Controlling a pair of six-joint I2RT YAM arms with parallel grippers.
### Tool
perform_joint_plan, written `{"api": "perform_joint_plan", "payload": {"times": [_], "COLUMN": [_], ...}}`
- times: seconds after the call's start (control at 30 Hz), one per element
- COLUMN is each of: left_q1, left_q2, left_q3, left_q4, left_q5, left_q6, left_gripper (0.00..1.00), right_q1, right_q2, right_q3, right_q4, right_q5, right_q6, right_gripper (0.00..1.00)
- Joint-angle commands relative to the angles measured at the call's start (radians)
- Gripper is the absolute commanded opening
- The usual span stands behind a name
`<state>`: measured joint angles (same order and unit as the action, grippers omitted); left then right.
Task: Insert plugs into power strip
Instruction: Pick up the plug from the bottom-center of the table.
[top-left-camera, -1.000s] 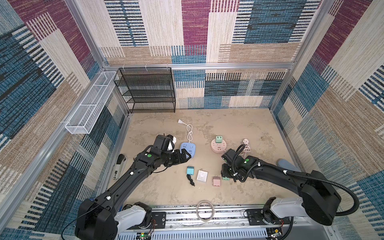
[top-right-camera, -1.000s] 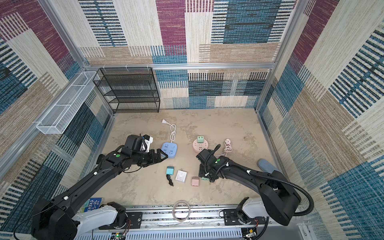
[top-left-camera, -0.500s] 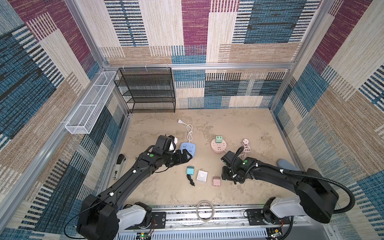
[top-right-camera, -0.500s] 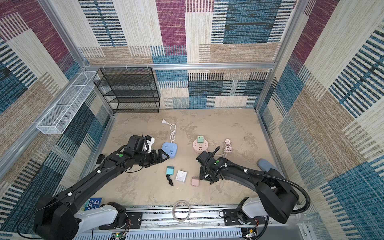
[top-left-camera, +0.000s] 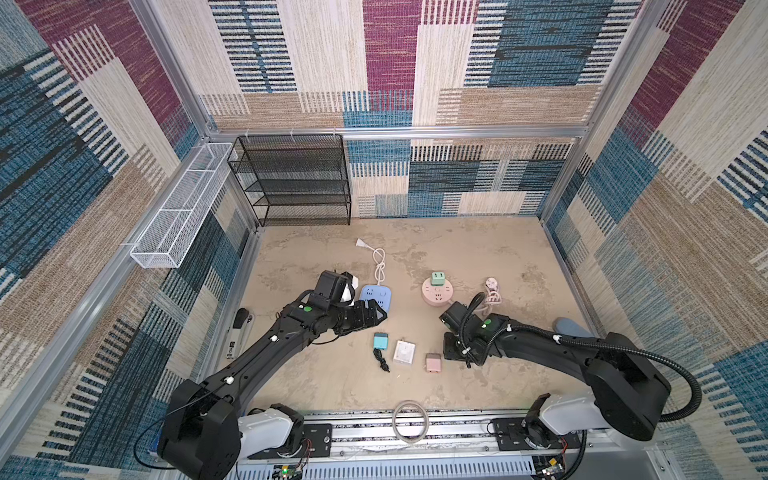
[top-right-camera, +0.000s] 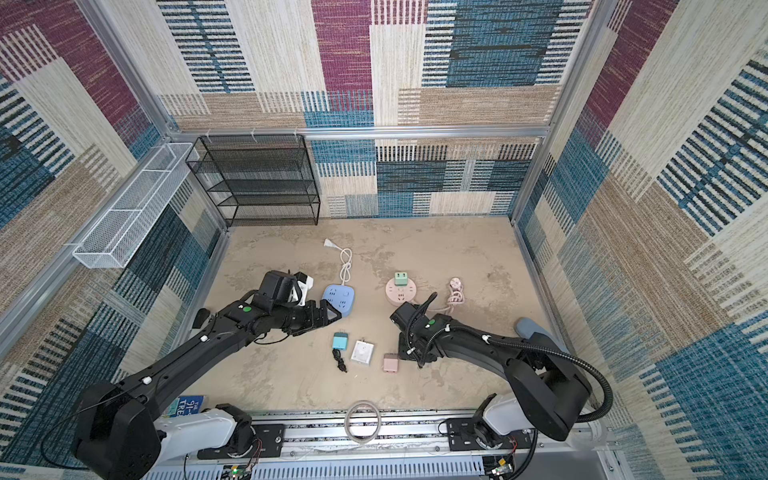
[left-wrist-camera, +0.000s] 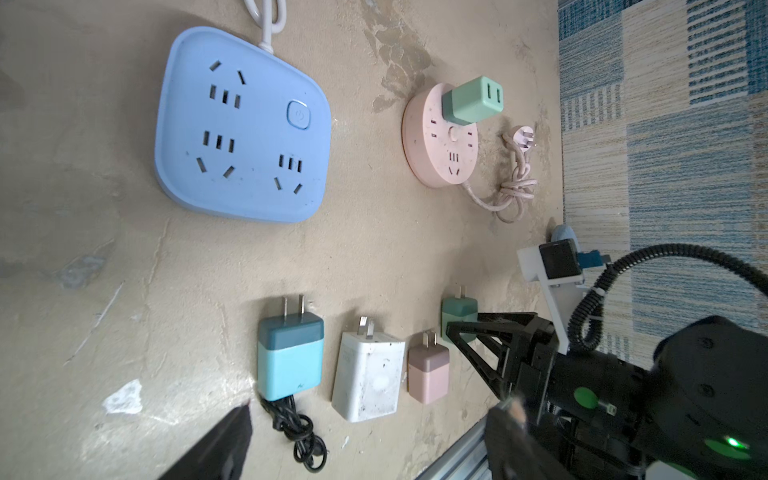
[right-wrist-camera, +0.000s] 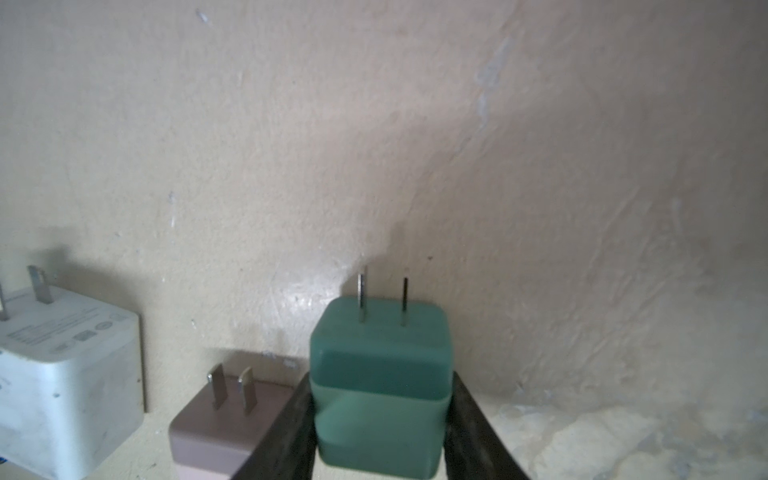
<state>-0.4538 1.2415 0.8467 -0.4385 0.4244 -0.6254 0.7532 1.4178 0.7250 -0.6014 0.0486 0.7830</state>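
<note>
Only close-up: mint plug (right-wrist-camera: 380, 386) between jaws

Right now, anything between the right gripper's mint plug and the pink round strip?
Nothing visible. The right gripper clamps the mint green plug; only bare table lies between it and the pink power strip, whose near sockets are free. The pink plug sits beside, off that path.

In both top views the right arm's wrist (top-left-camera: 467, 334) is hiding the right gripper (right-wrist-camera: 381, 376) and, as it seems, the whole mint green plug (right-wrist-camera: 380, 415) between its fingers (right-wrist-camera: 478, 432), which are looking blurred in the right wrist view, where the edges are cutting off the white plug (right-wrist-camera: 62, 386) and the pink plug (right-wrist-camera: 216, 432).
</note>
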Motion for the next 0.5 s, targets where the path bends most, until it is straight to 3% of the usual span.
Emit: {"api": "perform_joint_plan", "payload": {"times": [0.0, 0.17, 0.33, 0.47], "left_q1": [-0.003, -0.005, -0.013, -0.035], "left_q2": [0.002, -0.001, -0.002, 0.004], "left_q3": [0.003, 0.007, 0.014, 0.03], "left_q4": [0.026, 0.03, 0.028, 0.028], "left_q5": [0.012, 0.02, 0.037, 0.061], "left_q6": [0.0, -0.004, 0.0, -0.004], "left_gripper": [0.92, 0.9, 0.87, 0.85], "right_q1": [0.001, 0.001, 0.001, 0.001], "right_q2": [0.014, 0.041, 0.005, -0.093], "right_q3": [0.019, 0.087, 0.161, 0.168], "right_q4": [-0.01, -0.058, -0.085, 0.032], "right_q5": [0.032, 0.076, 0.096, -0.072], "right_q6": [-0.039, -0.105, -0.222, -0.37], "right_gripper": [0.31, 0.0, 0.0, 0.0]}}
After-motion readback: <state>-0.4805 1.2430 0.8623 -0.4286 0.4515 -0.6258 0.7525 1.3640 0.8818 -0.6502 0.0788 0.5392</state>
